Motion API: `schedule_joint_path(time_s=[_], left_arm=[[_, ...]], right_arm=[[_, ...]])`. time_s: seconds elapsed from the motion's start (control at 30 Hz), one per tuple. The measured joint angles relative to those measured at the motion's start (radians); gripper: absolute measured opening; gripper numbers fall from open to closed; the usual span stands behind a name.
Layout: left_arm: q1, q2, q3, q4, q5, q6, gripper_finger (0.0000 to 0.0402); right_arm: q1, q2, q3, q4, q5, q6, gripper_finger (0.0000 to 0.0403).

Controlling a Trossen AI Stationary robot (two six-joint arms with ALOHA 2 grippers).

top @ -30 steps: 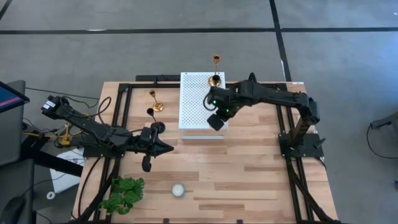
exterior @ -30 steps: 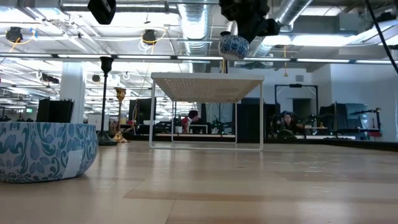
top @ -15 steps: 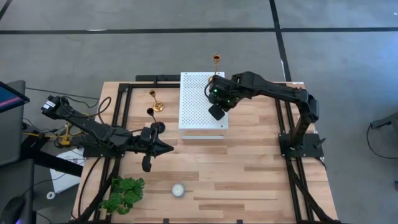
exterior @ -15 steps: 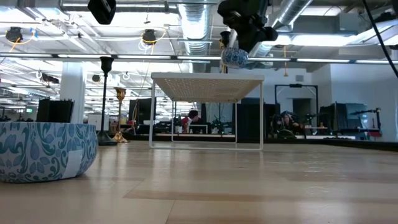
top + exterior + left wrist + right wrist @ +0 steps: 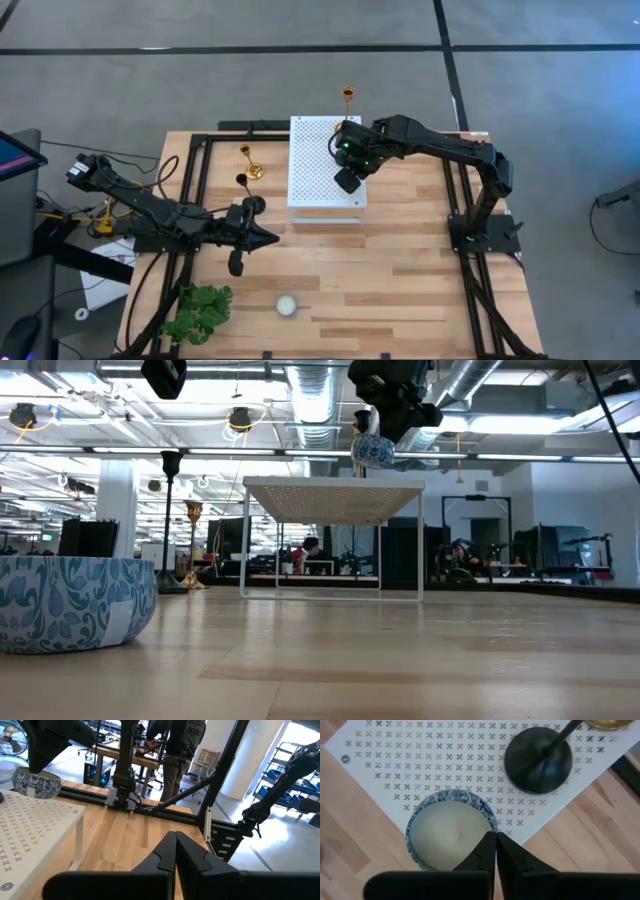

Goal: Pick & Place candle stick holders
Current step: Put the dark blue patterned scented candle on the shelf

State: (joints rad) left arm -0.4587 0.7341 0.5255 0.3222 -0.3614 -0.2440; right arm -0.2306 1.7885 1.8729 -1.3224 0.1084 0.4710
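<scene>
A black candle stick holder (image 5: 538, 761) stands on its round base on the white perforated stand (image 5: 318, 175), at the stand's far right corner. A gold one (image 5: 347, 97) stands just beyond it. On the table left of the stand are another gold holder (image 5: 250, 163) and another black one (image 5: 248, 192), both upright. My right gripper (image 5: 495, 840) hangs over the stand, shut on a blue-patterned candle bowl (image 5: 451, 832). My left gripper (image 5: 272, 238) is shut on nothing and hovers level over the table's left half. My right gripper holds the candle bowl by its rim (image 5: 490, 826), at one spot on the bowl's edge. The fingers come steeply from above. The bowl (image 5: 373, 450) hangs below them, upright and slightly tilted, just clear of the stand's top.
A second blue-patterned bowl (image 5: 287, 305) sits near the table's front edge, with a green leafy plant (image 5: 200, 312) to its left. Black frame rails (image 5: 190, 180) run along both sides of the table. People and desks show in the room beyond.
My right gripper has carried the candle bowl from the stand's near right part toward the table's far edge, closer to the black holder, and has then stopped. It stays shut on the bowl.
</scene>
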Motion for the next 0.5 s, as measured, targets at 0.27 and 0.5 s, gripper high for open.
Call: schedule_joint_path(time_s=[0.27,0.5], left_arm=[[0.0,0.0,0.0,0.0,0.0,0.0,0.0006],[0.0,0.0,0.0,0.0,0.0,0.0,0.0006]], right_arm=[[0.025,0.0,0.0,0.038,0.008,-0.015,0.0],[0.04,0.0,0.0,0.045,0.044,0.001,0.0]])
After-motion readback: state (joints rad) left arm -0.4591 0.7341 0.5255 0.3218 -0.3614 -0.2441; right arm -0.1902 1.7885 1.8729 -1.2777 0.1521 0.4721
